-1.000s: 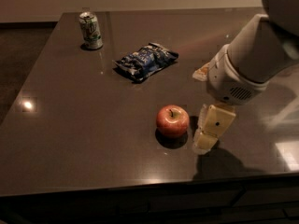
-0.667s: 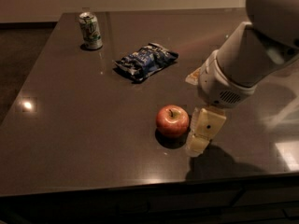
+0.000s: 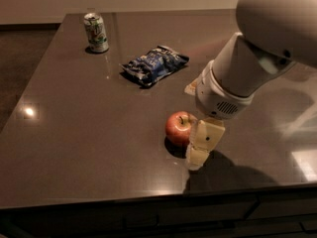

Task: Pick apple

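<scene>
The apple [image 3: 178, 128], small, red with a yellowish blush and a short stem, sits upright on the dark table [image 3: 89, 148] near its front edge. My gripper [image 3: 196, 118] hangs from the big white arm just right of the apple, pointing down at the table. It is open. One cream finger [image 3: 201, 145] stands by the apple's front right side, close to it or touching. The other finger [image 3: 191, 88] shows behind the apple, partly hidden by the wrist. The apple lies at the left edge of the gap between them.
A blue snack bag [image 3: 154, 63] lies behind the apple in mid-table. A green and white soda can [image 3: 96, 32] stands at the far left corner. The table's front edge runs just below the gripper.
The arm has moved left and a little forward. The near finger now stands right by the apple. The apple, bag and can have not moved.
</scene>
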You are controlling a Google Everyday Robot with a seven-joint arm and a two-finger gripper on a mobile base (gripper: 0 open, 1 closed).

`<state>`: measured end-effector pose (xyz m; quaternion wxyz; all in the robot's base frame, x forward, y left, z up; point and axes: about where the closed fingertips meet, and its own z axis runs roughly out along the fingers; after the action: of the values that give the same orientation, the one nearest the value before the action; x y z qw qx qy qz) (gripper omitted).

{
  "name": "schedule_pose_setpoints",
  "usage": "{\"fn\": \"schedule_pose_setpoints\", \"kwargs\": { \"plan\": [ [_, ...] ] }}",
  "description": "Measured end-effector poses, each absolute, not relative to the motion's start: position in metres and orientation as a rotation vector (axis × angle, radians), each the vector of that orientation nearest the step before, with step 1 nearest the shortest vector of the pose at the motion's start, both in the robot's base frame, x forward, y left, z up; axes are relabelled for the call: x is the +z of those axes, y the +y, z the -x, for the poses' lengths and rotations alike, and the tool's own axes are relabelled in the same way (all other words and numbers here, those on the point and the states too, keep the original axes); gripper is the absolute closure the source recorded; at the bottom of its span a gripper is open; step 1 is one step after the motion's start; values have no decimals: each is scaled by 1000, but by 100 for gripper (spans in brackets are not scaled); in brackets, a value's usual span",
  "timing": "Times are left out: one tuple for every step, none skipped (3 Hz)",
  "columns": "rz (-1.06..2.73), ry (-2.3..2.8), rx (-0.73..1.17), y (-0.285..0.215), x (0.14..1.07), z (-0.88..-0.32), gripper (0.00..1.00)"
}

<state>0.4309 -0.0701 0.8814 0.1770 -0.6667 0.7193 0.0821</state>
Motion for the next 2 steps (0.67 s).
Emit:
{"fn": "schedule_pose_setpoints", "kwargs": {
  "plan": [
    [1910, 2028, 242, -64, 876, -432, 13],
    [1930, 2033, 258, -61, 869, -433, 42]
  ]
}}
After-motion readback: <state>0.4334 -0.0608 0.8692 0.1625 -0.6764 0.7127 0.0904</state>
